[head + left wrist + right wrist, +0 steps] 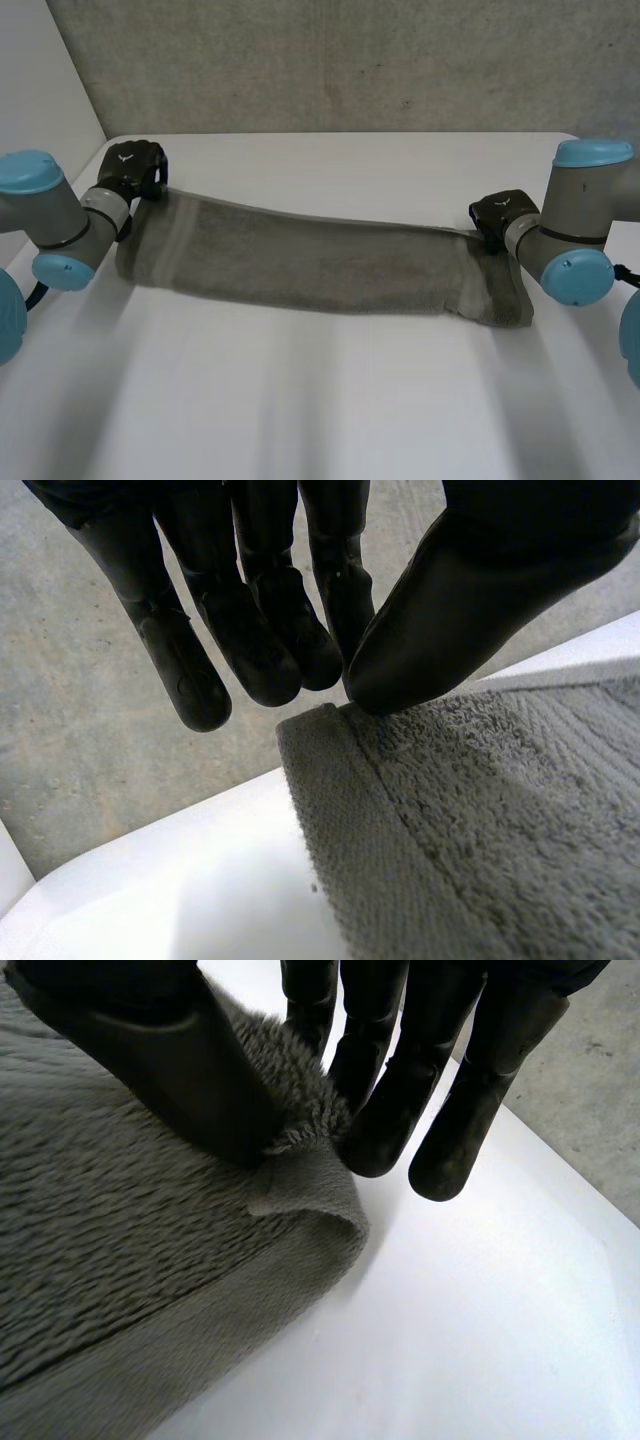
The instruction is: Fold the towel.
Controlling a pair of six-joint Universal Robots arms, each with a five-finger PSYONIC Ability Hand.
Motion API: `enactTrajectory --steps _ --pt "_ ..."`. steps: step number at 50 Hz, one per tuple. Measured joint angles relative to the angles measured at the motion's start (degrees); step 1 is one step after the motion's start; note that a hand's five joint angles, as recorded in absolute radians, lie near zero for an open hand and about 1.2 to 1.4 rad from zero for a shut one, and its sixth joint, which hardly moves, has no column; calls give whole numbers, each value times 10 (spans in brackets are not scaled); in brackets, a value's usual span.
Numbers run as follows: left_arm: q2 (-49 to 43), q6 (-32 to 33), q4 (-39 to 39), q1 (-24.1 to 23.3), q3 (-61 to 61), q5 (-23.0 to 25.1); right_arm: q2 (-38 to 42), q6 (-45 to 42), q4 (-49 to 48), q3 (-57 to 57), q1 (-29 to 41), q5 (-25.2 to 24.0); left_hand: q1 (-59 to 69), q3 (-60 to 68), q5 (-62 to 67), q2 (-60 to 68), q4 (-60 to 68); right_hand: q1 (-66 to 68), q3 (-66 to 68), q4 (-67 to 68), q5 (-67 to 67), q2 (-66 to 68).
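Observation:
A grey towel [320,260] stretches as a long narrow band across the white table [300,410], from far left to right. My left hand [133,168] is at its far left corner. In the left wrist view the thumb [450,610] meets the fingers [330,630] right at that corner of the towel [480,830] and pinches its tip. My right hand [500,212] is at the far right corner. There the thumb [180,1070] presses the towel's [130,1260] bunched edge against the fingers [390,1110]. The towel's right end sags below that hand.
A grey concrete surface [330,60] lies beyond the table's far edge. A white panel [40,70] stands at the far left. Bare table spreads in front of the towel, towards me.

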Motion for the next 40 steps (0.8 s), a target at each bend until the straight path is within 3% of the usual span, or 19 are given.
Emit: enactTrajectory --steps 2,5,6,8,9,11,16,22,28,40 --pt "-4 -1 1 -1 3 0 8 0 -7 -10 1 6 -18 -23 -17 -24 -26 -174 -171 -170 -178 -176" --pt "-7 -5 7 -2 5 -1 22 0 -19 -31 2 20 -207 -227 -212 -236 -238 -407 -403 -402 -423 -416" --pt "-7 -8 10 -2 6 -2 28 0 -23 -43 4 29 -313 -335 -332 -344 -346 -487 -490 -490 -503 -496" --pt "-6 -11 13 -2 6 -3 33 1 -26 -54 7 38 -415 -431 -437 -443 -444 -512 -515 -511 -521 -515" --pt "-2 -15 15 -2 5 -8 35 4 -30 -66 11 49 -564 -580 -589 -592 -592 -519 -521 -513 -521 -517" --pt "5 -18 16 -3 1 -16 32 10 -32 -72 15 56 -593 -617 -624 -625 -626 -520 -521 -513 -521 -517" --pt "50 -22 7 -5 -31 -39 -18 46 -34 -53 22 55 -593 -620 -624 -626 -628 -520 -521 -513 -521 -517" --pt "138 -19 -6 -3 -122 -48 -128 76 -31 35 22 13 -593 -620 -624 -627 -628 -522 -523 -513 -521 -517" --pt "252 -10 -9 1 -262 -44 -237 29 -9 177 20 -39 -596 -623 -624 -629 -629 -522 -523 -513 -520 -516" --pt "342 49 -10 7 -421 -40 -287 -48 -16 398 12 -50 -596 -623 -624 -629 -630 -451 -455 -449 -435 -459"
